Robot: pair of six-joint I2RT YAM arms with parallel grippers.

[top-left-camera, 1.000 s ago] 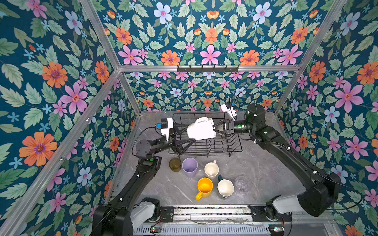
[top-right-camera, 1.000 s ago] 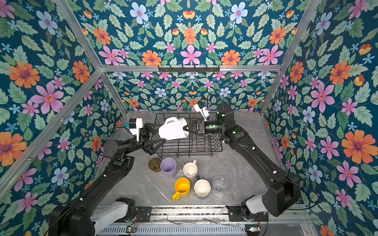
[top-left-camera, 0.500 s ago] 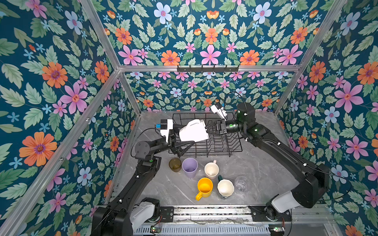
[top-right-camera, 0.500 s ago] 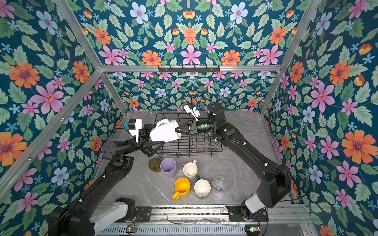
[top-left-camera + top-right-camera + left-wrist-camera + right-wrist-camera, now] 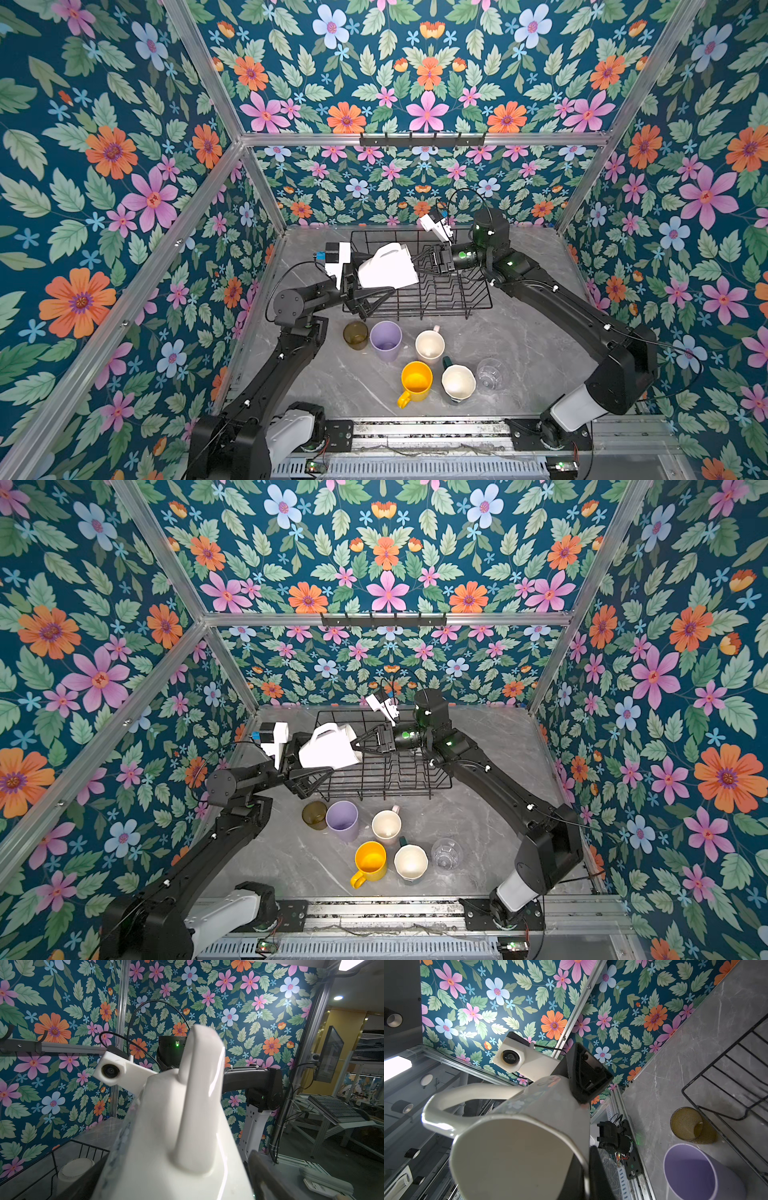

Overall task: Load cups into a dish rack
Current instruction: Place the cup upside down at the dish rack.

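A white mug (image 5: 388, 268) (image 5: 330, 750) hangs on its side above the left end of the black wire dish rack (image 5: 457, 291) (image 5: 395, 779). My right gripper (image 5: 415, 266) (image 5: 583, 1172) is shut on its rim, one finger inside the mouth. My left gripper (image 5: 374, 278) (image 5: 176, 1178) stands open astride the mug's base end (image 5: 176, 1126); its upper finger is hidden behind the mug. On the table in front stand an olive-brown tumbler (image 5: 355, 335), a lilac tumbler (image 5: 385, 340), a pale pink mug (image 5: 429, 345), a yellow mug (image 5: 415, 380), a dark green mug (image 5: 458, 382) and a clear glass (image 5: 490, 372).
An upturned pale cup (image 5: 75, 1168) stands inside the rack near its corner. The rack's upright dividers (image 5: 440, 286) fill its right half. Flowered walls close in the grey table (image 5: 532, 332) on three sides, and a metal rail (image 5: 415, 432) runs along the front.
My right gripper has carried the white mug leftward over the rack, in between the left gripper's jaws. The left arm has barely moved.
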